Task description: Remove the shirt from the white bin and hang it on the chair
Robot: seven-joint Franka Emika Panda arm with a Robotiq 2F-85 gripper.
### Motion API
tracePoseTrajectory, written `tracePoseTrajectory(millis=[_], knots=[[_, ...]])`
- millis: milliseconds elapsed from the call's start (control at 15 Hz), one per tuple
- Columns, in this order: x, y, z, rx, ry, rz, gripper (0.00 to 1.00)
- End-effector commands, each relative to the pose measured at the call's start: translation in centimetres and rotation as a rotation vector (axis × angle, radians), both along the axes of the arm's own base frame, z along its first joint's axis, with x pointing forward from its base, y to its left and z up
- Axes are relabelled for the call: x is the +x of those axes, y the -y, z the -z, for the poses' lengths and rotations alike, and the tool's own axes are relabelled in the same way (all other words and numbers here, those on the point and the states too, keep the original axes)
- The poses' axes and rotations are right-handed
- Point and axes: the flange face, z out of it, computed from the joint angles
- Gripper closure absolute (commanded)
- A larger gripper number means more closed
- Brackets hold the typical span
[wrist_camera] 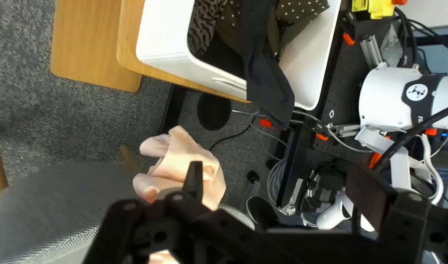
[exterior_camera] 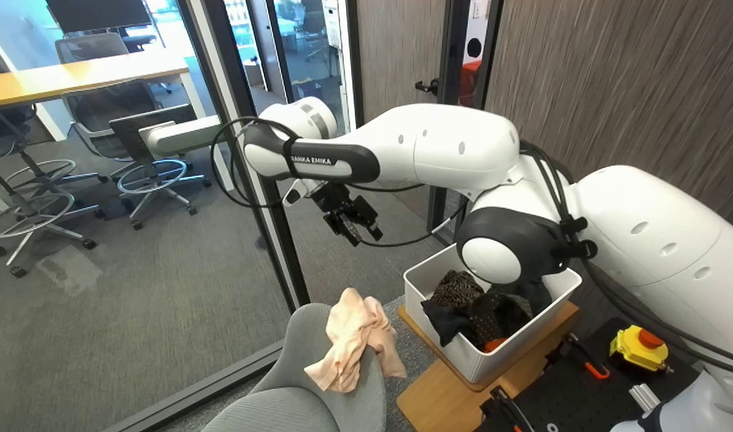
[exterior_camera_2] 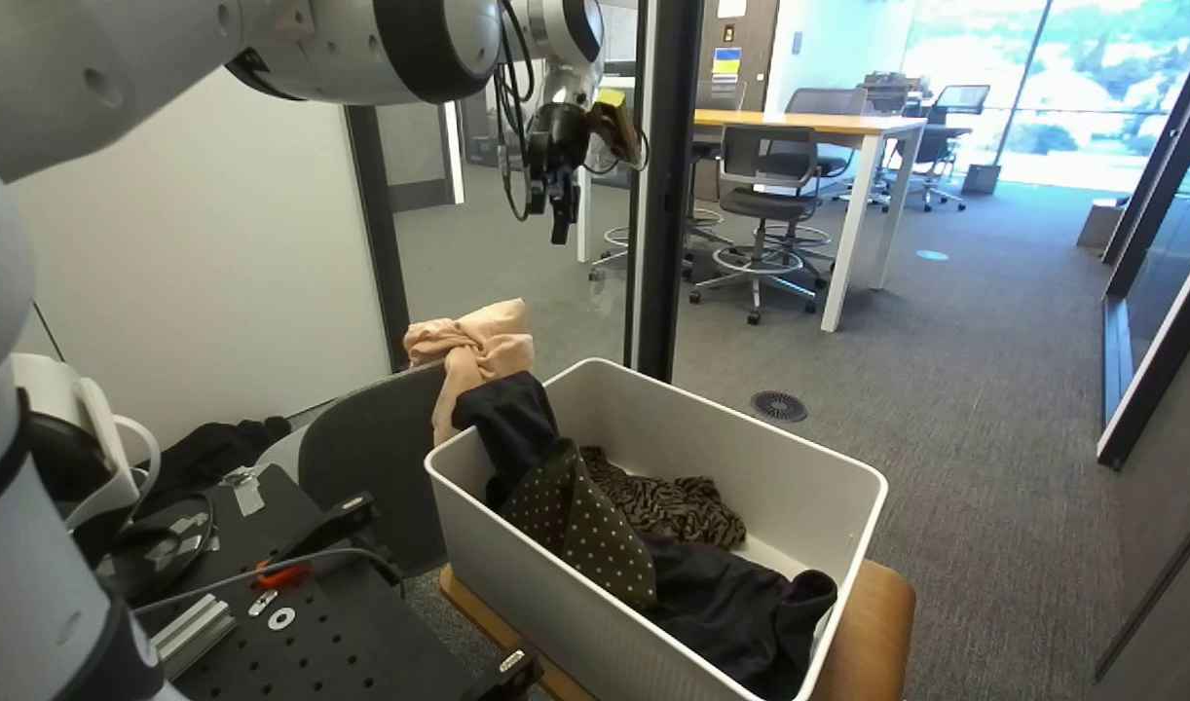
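Observation:
A peach shirt (exterior_camera: 357, 336) hangs bunched over the top of the grey chair's (exterior_camera: 303, 342) backrest. The shirt (exterior_camera_2: 488, 331) and chair back (exterior_camera_2: 371, 453) also show in an exterior view, behind the bin. The white bin (exterior_camera: 475, 366) stands beside the chair and holds dark, dotted and patterned clothes. My gripper (exterior_camera: 364, 236) is open and empty, raised above and away from the shirt. In the wrist view the fingers of the gripper (wrist_camera: 277, 176) are wide apart; the left finger overlaps the shirt (wrist_camera: 191, 154) in the picture only. The bin (wrist_camera: 165, 36) is at the top there.
The bin stands on a wooden stool (exterior_camera: 432, 396). A dark garment (wrist_camera: 268, 80) hangs over the bin's edge. A black perforated robot table (exterior_camera_2: 313, 643) with clamps is beside the bin. A glass wall with a black frame post (exterior_camera_2: 658, 195) stands close to the arm and chair.

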Motion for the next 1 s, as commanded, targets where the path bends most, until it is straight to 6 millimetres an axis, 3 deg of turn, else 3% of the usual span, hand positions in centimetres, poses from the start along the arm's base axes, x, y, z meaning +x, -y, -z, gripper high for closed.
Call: tracePoseTrajectory(millis=[0, 400, 667, 933], knots=[[0.4, 4.0, -8.0, -0.027, 0.097, 0.172, 0.00], [-0.4, 9.5, -18.0, -0.018, 0.214, 0.477, 0.00], [-1.4, 12.4, -23.0, -0.017, 0.269, 0.687, 0.00], [-2.8, 14.3, -26.4, -0.038, 0.311, 0.897, 0.00]])
